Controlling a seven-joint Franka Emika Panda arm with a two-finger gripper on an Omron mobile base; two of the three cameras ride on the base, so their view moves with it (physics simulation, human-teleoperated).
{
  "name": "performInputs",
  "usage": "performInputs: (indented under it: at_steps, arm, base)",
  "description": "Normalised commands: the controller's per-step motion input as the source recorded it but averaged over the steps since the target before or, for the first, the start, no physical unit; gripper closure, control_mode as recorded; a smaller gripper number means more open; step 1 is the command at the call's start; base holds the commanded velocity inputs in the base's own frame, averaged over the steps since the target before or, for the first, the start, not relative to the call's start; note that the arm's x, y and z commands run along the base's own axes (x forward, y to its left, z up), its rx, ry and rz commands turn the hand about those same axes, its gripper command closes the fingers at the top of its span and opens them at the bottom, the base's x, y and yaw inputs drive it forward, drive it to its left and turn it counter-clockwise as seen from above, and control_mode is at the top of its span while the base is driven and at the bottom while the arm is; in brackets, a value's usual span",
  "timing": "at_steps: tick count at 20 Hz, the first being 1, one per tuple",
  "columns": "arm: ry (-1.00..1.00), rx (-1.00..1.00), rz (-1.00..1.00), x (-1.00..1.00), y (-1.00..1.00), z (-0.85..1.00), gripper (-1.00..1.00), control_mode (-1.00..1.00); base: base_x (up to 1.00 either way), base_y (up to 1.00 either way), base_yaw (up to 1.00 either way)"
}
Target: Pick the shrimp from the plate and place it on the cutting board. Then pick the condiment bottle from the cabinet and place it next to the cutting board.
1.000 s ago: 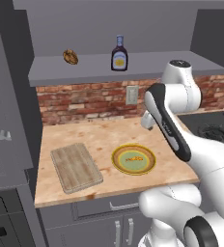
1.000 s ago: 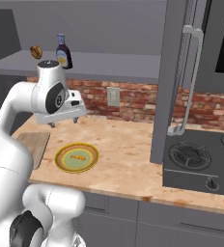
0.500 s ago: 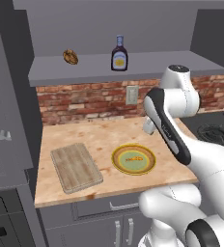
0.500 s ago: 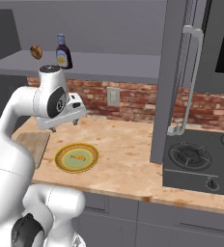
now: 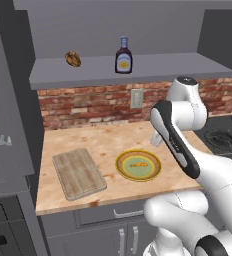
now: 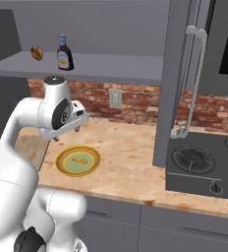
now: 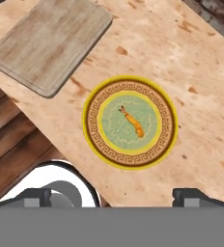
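Hand view: the tiny shrimp (image 7: pixel 133 122) on the plate (image 7: pixel 92 137) looks light and slippery; wide-open fingers (image 7: pixel 204 196) should pinch its middle.

No readable text; condiment bottle (image 5: pixel 123 55) label too small to make out.

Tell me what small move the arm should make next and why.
Probably lower the open gripper straight toward the shrimp. The shrimp lies on the plate, the cutting board beside it carries nothing, and the hand looks down on the plate from well above. The condiment bottle on the cabinet shelf comes later.
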Motion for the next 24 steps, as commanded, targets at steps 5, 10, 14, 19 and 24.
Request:
performInputs:
  at_steps: [5,10,14,19,24]
  arm:
    - [-0.05,0.0,0.11,0.0,0.0,-0.32,-1.0,-1.0]
    - [-0.06,0.0,0.06,0.01,0.0,-0.22,-1.0,-1.0]
    - [-0.06,0.0,0.03,0.08,0.0,-0.16,-1.0,-1.0]
    - [-0.01,0.0,0.03,0.16,0.0,-0.23,-1.0,-1.0]
    - [0.0,0.0,0.04,0.19,0.0,-0.32,-1.0,-1.0]
  base:
    - [0.0,0.0,0.0]
    - [0.0,0.0,0.0]
    - [0.0,0.0,0.0]
    - [0.0,0.0,0.0]
    - [0.0,0.0,0.0]
